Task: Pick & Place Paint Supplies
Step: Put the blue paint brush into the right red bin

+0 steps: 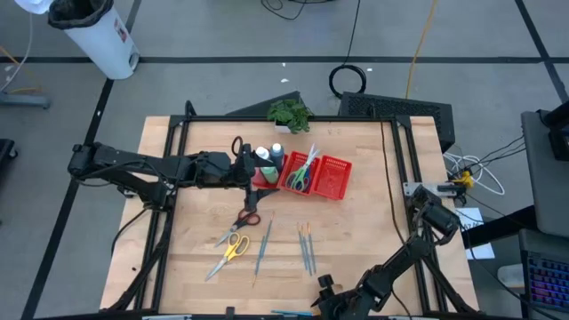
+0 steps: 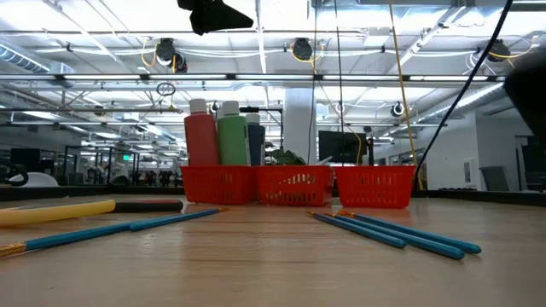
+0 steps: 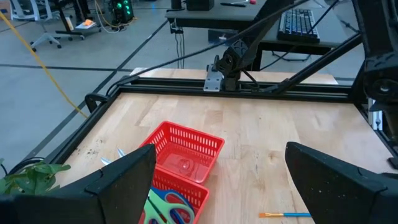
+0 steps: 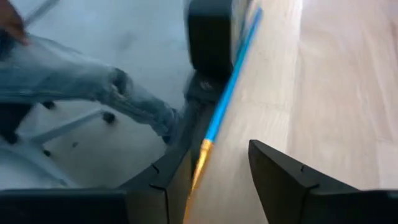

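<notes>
My left gripper (image 1: 247, 167) hangs open above the left end of the red three-part tray (image 1: 331, 182). Its wrist view looks down on the empty end compartment (image 3: 185, 157) and on green- and blue-handled scissors (image 3: 169, 205) lying in the middle one. Paint bottles (image 1: 269, 156) stand upright in the left compartment: a red one (image 2: 201, 136), a green one (image 2: 231, 136) and a dark one. Red-handled scissors (image 1: 249, 216), yellow-handled scissors (image 1: 233, 248) and thin brushes (image 1: 305, 245) lie flat on the table. My right gripper (image 1: 324, 296) is closing at the near edge. Its fingers stand either side of a blue brush (image 4: 227, 93).
A small potted plant (image 1: 289, 113) stands at the far edge behind the tray. The black frame rail (image 1: 391, 169) runs round the tabletop. A person's legs in jeans (image 4: 87, 87) show beyond the near edge. Bare wood lies right of the tray (image 1: 373, 222).
</notes>
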You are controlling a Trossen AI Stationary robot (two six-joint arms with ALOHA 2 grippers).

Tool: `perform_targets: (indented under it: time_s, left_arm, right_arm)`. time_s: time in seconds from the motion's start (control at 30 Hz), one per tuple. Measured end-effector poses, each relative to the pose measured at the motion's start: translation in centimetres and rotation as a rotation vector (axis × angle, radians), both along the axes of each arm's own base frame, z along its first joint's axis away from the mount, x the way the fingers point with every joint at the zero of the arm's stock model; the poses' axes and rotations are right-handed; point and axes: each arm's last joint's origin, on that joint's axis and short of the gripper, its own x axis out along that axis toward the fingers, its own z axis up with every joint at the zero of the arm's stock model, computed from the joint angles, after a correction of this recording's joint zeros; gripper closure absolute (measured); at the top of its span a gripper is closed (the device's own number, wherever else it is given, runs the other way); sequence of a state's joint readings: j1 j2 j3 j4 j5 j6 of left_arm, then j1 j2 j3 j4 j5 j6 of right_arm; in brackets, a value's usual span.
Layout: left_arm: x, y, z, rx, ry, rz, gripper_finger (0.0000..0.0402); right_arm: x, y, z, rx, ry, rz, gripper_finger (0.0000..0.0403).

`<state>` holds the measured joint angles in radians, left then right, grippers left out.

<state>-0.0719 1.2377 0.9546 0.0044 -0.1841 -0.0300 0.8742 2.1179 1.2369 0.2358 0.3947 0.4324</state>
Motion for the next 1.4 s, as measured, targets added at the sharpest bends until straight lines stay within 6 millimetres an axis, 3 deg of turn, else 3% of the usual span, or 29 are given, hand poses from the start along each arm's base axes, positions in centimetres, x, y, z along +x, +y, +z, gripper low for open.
perform_targets:
  time_s: [0.33, 0.6, 0.83, 1.07, 1.2, 1.4]
  left_arm:
    - [0.0, 0.0, 0.0, 0.0, 0.0, 0.0, 0.0036]
    - [0.0, 0.0, 0.0, 0.0, 0.0, 0.0, 0.0036]
    - [0.0, 0.0, 0.0, 0.0, 0.0, 0.0, 0.0036]
    - [0.0, 0.0, 0.0, 0.0, 0.0, 0.001, 0.0036]
    - [0.0, 0.0, 0.0, 0.0, 0.0, 0.0, 0.0036]
    - [0.0, 0.0, 0.0, 0.0, 0.0, 0.0, 0.0036]
  right_arm:
    - [-0.3, -0.8, -1.1, -0.114, 0.065, -0.057, 0.0298]
    - [-0.2, -2.2, -1.8, -0.157, 0.166, -0.118, 0.0391]
    - [0.2, -2.7, -1.2, -0.101, 0.166, -0.18, 0.0398]
    - [0.1, -3.8, 3.4, -0.155, 0.004, -0.283, 0.0401]
    - [-0.4, -5.1, 8.3, -0.11, -0.132, -0.443, 0.0402]
    - [-1.8, -8.0, 13.3, -0.151, -0.405, -0.782, 0.0401]
